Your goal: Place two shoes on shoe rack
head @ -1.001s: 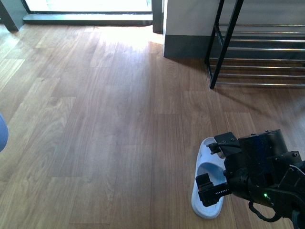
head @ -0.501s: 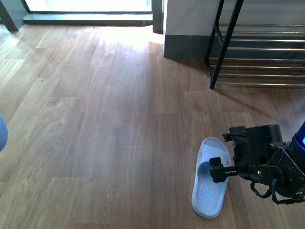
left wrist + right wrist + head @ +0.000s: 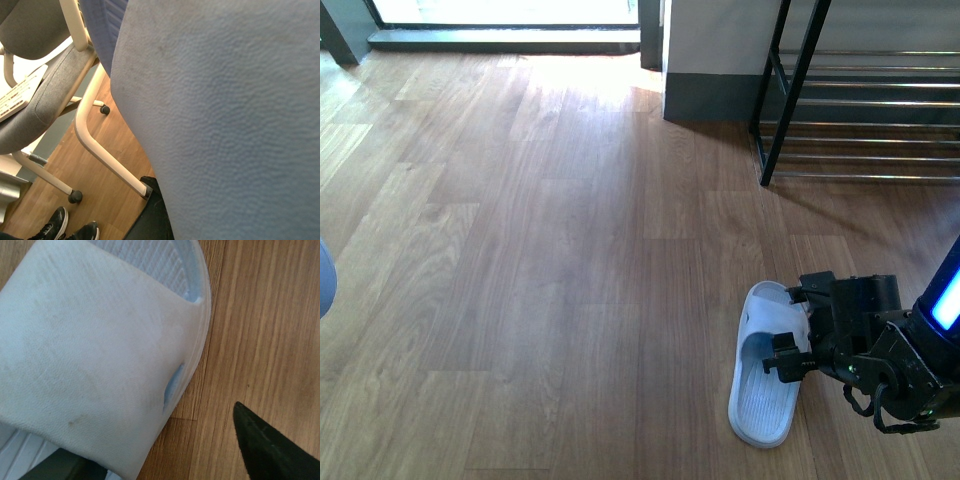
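Right now your right tool [image 3: 791, 330] is low over the wooden plank floor [image 3: 540, 250], straddling the pale blue-white moulded slide shoe [image 3: 763, 400] across its broad strap. That's the sensible spot: the strap is the only raised part a pinch can get round, since the sole lies flat on the boards.

The tool is spread wide and holds nothing. In the right wrist view the strap [image 3: 90, 355] fills most of the frame. One dark finger [image 3: 265, 450] stands off the shoe's edge over bare floor, and the other shows only as a dark sliver at the strap's far side. My read is you're lined up for a grab but haven't closed. Contact on the far side can't be confirmed.

The shoe lies well apart from the black metal shoe rack with thin silver bars [image 3: 796, 90], which stands against the wall ahead and to the right. Its toe points roughly that way, so the carry should need little turning, imo.

I see only one shoe on the floor; the 2nd is in the left tool's grip.

The left tool is only partly visible. Its wrist cam is pressed up near the blue 2nd shoe, w/ cream tube chair legs [image 3: 95, 145] behind, and the tool is shut.
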Available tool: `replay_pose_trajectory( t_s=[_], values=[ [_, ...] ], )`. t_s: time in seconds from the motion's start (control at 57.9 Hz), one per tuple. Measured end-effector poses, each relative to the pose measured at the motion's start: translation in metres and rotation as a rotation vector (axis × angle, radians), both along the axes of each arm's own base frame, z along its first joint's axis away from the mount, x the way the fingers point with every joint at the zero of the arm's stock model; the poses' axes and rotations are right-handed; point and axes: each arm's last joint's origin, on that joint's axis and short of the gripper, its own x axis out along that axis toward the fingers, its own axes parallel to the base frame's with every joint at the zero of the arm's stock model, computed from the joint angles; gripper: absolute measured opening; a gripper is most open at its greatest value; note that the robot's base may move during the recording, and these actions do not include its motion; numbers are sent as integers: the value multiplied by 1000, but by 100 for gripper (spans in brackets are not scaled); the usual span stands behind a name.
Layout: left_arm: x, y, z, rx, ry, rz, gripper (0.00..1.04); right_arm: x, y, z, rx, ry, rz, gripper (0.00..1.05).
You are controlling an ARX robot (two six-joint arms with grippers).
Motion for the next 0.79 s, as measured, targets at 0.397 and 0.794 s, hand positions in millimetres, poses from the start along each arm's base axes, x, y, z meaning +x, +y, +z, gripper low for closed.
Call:
replay_pose_trajectory(
  t_s=[0.397, 0.794],
  values=[
    [0, 0, 0, 0, 0, 0, 2, 0, 3, 0, -38, -64, -20, 14],
    [0, 0, 0, 0, 0, 0, 2, -8, 1, 122, 9, -277, 131, 1]
  ],
)
